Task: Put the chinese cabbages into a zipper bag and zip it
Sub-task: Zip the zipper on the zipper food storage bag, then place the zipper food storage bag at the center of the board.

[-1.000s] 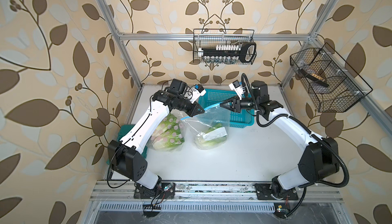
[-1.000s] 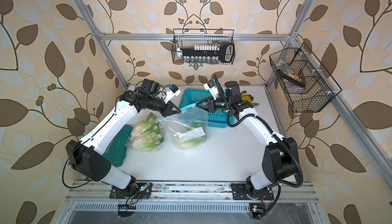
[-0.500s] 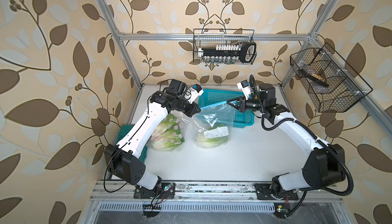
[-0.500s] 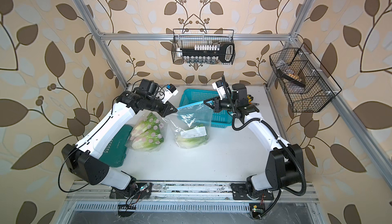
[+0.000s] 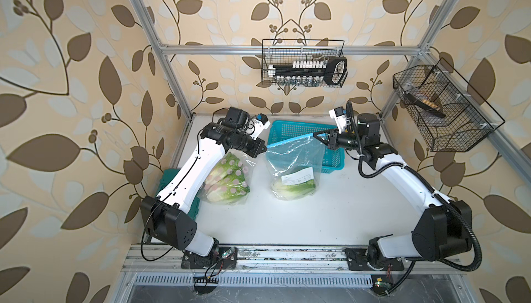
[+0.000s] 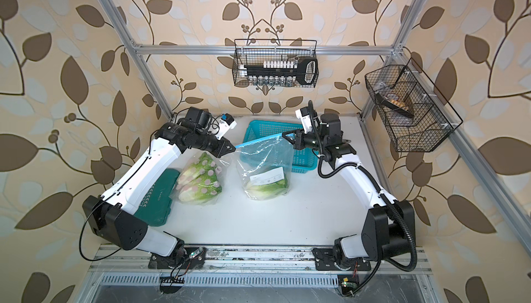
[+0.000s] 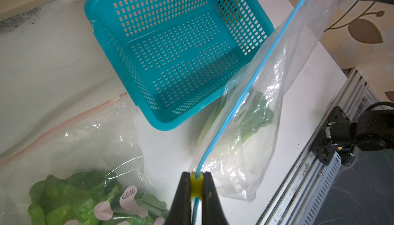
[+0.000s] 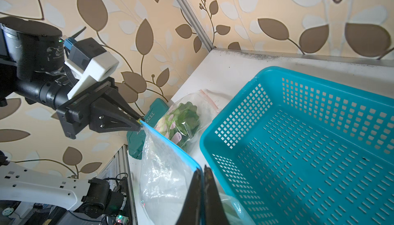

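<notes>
**Bag strung btwn both grippers, cabbage inside**

L gripper (image 7: pixel 196 176) is clamped tight on the yellow slider (image 7: pixel 196 185) at one end of the blue zip strip (image 7: pixel 255 68). R gripper (image 8: pixel 203 169) is pinched fully closed on the strip's other end, at the bag corner. Btwn them the strip runs taut and straight, crossing the teal basket (image 5: pixel 298 129) in both top views. The clear zipper bag (image 5: pixel 296 155) hangs from the strip w/ its bottom on the white table (image 5: pixel 316 218), just in front of the basket. Chinese cabbage (image 5: pixel 293 186) sits low in the bag behind a white label (image 5: pixel 297 177); can't tell how many heads. In the L wrist view the strip reads as one line, but sealed or not I can't say. Beside it, under the L arm, a second bag (image 6: pixel 201 181) w/ pink dots and a pink strip lies on the table, holding more cabbage heads. A dark-green flat case (image 6: pixel 156 198) lies at the table's L edge, partly under that arm.
</notes>
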`<state>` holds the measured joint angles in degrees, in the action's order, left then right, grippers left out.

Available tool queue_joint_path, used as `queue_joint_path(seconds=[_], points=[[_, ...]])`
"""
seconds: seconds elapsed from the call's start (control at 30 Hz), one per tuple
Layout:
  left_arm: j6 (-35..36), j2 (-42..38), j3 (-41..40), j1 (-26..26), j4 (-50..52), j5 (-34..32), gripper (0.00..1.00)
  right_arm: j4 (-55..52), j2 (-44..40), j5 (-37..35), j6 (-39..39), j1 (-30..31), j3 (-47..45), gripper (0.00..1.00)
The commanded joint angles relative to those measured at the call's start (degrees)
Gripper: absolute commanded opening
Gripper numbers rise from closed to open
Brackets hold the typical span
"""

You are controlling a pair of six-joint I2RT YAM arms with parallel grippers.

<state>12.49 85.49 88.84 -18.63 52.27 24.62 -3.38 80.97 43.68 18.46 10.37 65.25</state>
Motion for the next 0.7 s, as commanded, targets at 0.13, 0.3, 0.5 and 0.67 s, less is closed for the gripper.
queue_joint_path(seconds=[0.13, 0.3, 0.5, 0.67], points=[[-7.8, 1.5, -0.6, 4.0, -6.4, -3.0, 0.08, -4.8, -5.4, -12.2, 4.3, -3.5, -1.7, 0.54], [-8.4, 16.5, 12.6, 7.5, -1.2, -10.6, 0.07, -8.4, -8.7, -11.7, 7.2, -2.3, -8.9, 0.62], [-10.8, 19.8, 11.6, 8.9, -0.1, -17.9, 0.16, -5.8, -12.1, -21.3, 9.6, 9.5, -17.0, 0.65], [-11.2, 16.6, 5.8, 9.2, -0.8, -21.0, 0.19, -4.6, -3.2, -26.2, 8.5, 19.2, -13.7, 0.66]])
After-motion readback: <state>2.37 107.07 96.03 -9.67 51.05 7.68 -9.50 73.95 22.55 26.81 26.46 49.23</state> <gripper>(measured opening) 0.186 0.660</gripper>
